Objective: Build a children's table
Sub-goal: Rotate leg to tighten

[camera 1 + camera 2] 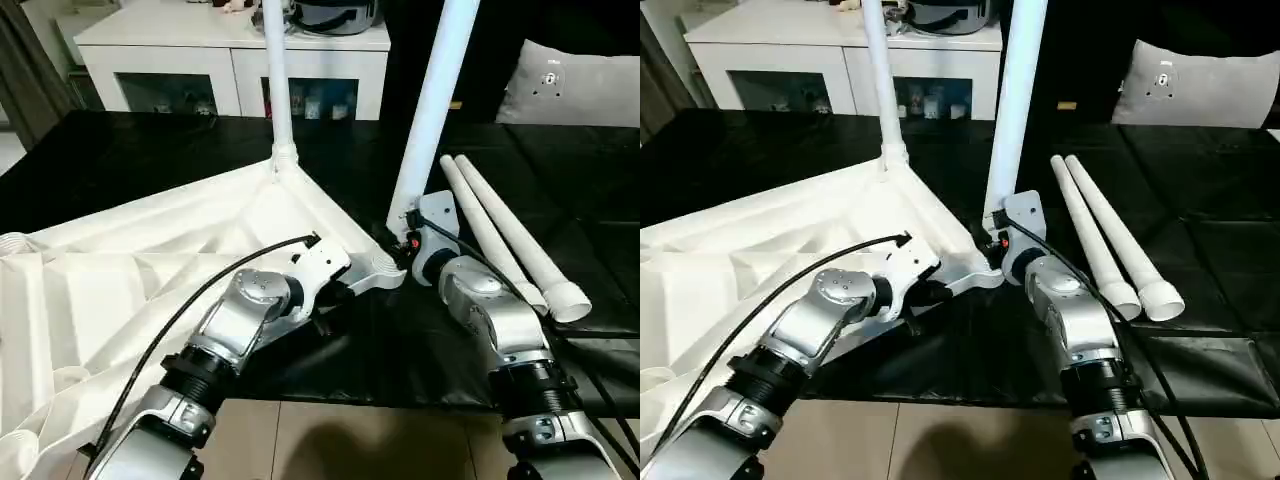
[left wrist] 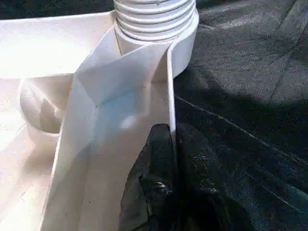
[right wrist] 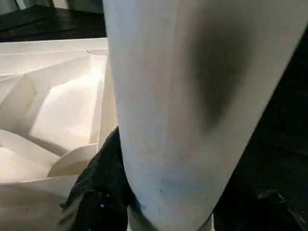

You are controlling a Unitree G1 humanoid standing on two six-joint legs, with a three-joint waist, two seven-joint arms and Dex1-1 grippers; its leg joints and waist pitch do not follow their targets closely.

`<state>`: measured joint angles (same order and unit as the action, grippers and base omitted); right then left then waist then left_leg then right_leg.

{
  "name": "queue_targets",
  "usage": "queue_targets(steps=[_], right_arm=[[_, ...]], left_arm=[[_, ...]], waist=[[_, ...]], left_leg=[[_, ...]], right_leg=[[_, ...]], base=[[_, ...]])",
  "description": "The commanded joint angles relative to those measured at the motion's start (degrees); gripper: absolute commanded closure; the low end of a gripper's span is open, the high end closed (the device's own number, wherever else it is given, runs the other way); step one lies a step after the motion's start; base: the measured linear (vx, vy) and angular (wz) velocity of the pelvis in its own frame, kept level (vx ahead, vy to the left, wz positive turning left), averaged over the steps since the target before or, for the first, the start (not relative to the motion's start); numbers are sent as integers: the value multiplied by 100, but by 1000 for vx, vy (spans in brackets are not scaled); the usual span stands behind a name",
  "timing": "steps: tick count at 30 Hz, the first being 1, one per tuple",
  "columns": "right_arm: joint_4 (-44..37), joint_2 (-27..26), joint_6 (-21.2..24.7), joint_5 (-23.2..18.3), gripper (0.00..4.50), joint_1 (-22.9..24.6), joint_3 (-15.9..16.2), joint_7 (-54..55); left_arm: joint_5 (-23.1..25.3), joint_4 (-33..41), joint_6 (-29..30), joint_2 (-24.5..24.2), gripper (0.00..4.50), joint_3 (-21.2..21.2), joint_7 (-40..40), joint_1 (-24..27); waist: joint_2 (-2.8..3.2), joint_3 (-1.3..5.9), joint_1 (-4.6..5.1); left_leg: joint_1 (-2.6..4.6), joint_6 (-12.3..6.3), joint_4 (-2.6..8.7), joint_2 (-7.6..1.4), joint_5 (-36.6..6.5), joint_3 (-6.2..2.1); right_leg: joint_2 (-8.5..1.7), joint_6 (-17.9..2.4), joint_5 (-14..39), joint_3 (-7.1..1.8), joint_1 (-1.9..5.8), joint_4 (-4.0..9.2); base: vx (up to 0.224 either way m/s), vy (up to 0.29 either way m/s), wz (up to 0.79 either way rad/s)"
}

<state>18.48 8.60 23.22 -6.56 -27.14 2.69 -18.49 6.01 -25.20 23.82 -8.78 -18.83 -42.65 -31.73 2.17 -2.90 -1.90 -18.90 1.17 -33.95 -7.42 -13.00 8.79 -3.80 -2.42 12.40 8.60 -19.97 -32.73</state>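
The white table top lies underside up on the black work table, its ribs showing. One white leg stands upright in the far corner socket. A second leg leans slightly beside the near right corner socket, its lower end not on it. My right gripper is shut on that leg near its base, a black finger showing beside the tube. My left gripper is shut on the top's rim just short of that corner, one finger on each side of the wall.
Two loose white legs lie side by side on the black cover to the right of my right arm. A white cabinet with glass doors stands behind the table, and a grey cushion at back right. The table's front edge runs under my forearms.
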Motion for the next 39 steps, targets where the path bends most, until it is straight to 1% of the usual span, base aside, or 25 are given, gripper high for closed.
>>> queue_targets(steps=[1,3,4,5,9,11,13,14,16,17,18,19,20,21,22,23,24,25,29,31,34,36,37,38,39], right_arm=[[682,-11,332,107,188,309,156,-45],[705,-4,313,105,186,302,152,-61],[699,10,304,98,182,303,151,-89],[661,35,304,89,155,318,152,-126],[455,135,229,47,134,426,153,-301],[289,222,144,-3,105,532,157,-474],[208,270,102,-24,95,589,161,-568],[102,344,53,-48,87,667,142,-660],[-110,532,-83,-121,77,822,95,-914],[-133,556,-110,-132,59,839,88,-950],[-189,617,-179,-159,51,881,71,-1040],[-291,742,-271,-212,45,952,42,-1224],[-374,856,-392,-266,45,1005,26,-1427],[-482,981,-495,-336,39,1066,12,-1664],[-564,1095,-577,-379,8,1104,-4,-1846],[-602,1158,-623,-400,5,1117,-14,-1947],[-665,1279,-705,-442,5,1138,-30,-2143],[-716,1406,-772,-472,2,1152,-43,-2327],[-876,1810,-850,-630,2,1171,3,-3018],[-916,1953,-885,-686,2,1168,46,-3298],[-995,2270,-925,-820,2,1180,164,-3986],[-938,2357,-949,-853,2,1132,226,-4225],[-917,2380,-967,-855,2,1115,249,-4281],[-882,2404,-1000,-865,2,1087,289,-4382],[-874,2409,-1007,-868,2,1081,298,-4405]], left_arm=[[86,58,-108,-134,450,-21,20,22],[88,55,-133,-150,450,-21,0,23],[88,50,-147,-171,450,-15,-21,23],[94,10,-178,-194,450,-1,-26,9],[87,-129,-274,-259,450,18,-10,-49],[80,-205,-326,-291,450,27,-10,-88],[77,-241,-351,-307,450,32,-15,-106],[75,-281,-385,-329,450,38,-31,-125],[75,-351,-481,-385,450,29,-106,-153],[76,-359,-498,-394,450,23,-124,-155],[79,-381,-542,-417,450,8,-167,-162],[91,-417,-625,-467,450,-29,-256,-159],[103,-460,-733,-514,450,-66,-344,-161],[108,-509,-846,-564,450,-105,-449,-159],[117,-554,-985,-616,450,-150,-558,-158],[121,-585,-1074,-644,450,-177,-624,-163],[112,-596,-1185,-707,450,-236,-785,-149],[111,-592,-1341,-782,450,-303,-956,-126],[91,-605,-1829,-1005,450,-500,-1485,-100],[103,-620,-1940,-1075,450,-562,-1640,-110],[123,-644,-2332,-1253,450,-709,-2091,-124],[75,-596,-2468,-1317,450,-763,-2368,-114],[62,-581,-2501,-1331,450,-776,-2433,-113],[43,-539,-2512,-1353,450,-803,-2536,-107],[39,-528,-2511,-1358,450,-809,-2558,-106]], waist=[[-28,127,7],[-16,129,12],[-18,130,5],[0,129,1],[3,136,-23],[11,164,-47],[-18,182,-68],[0,183,-76],[-19,199,-108],[-13,228,-136],[-28,254,-145],[-19,311,-171],[-20,368,-198],[-39,377,-195],[-30,404,-216],[-32,411,-214],[-39,402,-203],[-39,383,-226],[-16,308,-293],[-12,300,-345],[-12,322,-405],[-82,344,-421],[-50,350,-456],[-81,359,-473],[-67,362,-492]], left_leg=[[-1,119,567,-670,-2540,-388],[17,133,558,-667,-2582,-390],[7,119,563,-673,-2560,-383],[-32,102,574,-678,-2459,-399],[-24,66,575,-697,-2270,-368],[-57,14,574,-711,-1995,-356],[-94,-68,573,-732,-1694,-342],[-93,-131,562,-722,-1582,-326],[-95,-223,530,-707,-1347,-293],[-138,-313,510,-693,-1071,-283],[-150,-368,493,-690,-880,-277],[-178,-494,451,-688,-429,-276],[-208,-679,375,-671,29,-261],[-239,-803,342,-652,220,-260],[-260,-1047,292,-664,523,-268],[-284,-1249,260,-662,658,-260],[-296,-1302,257,-663,637,-257],[-315,-1323,240,-639,414,-241],[-249,-955,300,-658,-256,-207],[-201,-794,325,-690,-419,-206],[-188,-747,333,-743,-396,-227],[-195,-793,317,-744,-213,-221],[-203,-828,301,-725,-152,-212],[-204,-849,290,-725,-71,-202],[-200,-855,288,-729,-44,-205]], right_leg=[[-831,-193,3340,-538,38,692],[-843,-181,3399,-537,25,709],[-856,-205,3345,-551,29,724],[-847,-240,3189,-548,62,683],[-846,-332,2944,-585,52,670],[-859,-468,2587,-610,91,619],[-858,-553,2193,-622,127,565],[-851,-613,2110,-621,120,553],[-859,-620,2055,-629,134,553],[-851,-642,1795,-617,185,528],[-843,-659,1553,-614,197,496],[-828,-770,905,-601,219,404],[-817,-878,121,-588,220,301],[-800,-921,-259,-577,225,246],[-797,-995,-874,-561,208,156],[-785,-1020,-1199,-537,197,115],[-785,-1015,-1202,-530,193,113],[-796,-934,-863,-507,198,172],[-723,-583,991,-490,151,386],[-725,-528,1363,-507,134,417],[-741,-595,1095,-535,137,355],[-758,-694,773,-536,141,294],[-773,-725,719,-530,146,294],[-763,-724,648,-527,144,280],[-766,-737,627,-524,138,269]], base=[[0,0,0],[0,0,0],[0,0,0],[0,0,0],[0,0,0],[0,0,0],[0,0,0],[0,0,0],[0,0,0],[0,0,0],[0,0,0],[0,0,0],[0,0,0],[0,0,0],[0,0,0],[0,0,0],[0,0,0],[0,0,0],[0,0,0],[0,0,0],[0,0,0],[0,0,0],[0,0,0],[0,0,0],[0,0,0]])
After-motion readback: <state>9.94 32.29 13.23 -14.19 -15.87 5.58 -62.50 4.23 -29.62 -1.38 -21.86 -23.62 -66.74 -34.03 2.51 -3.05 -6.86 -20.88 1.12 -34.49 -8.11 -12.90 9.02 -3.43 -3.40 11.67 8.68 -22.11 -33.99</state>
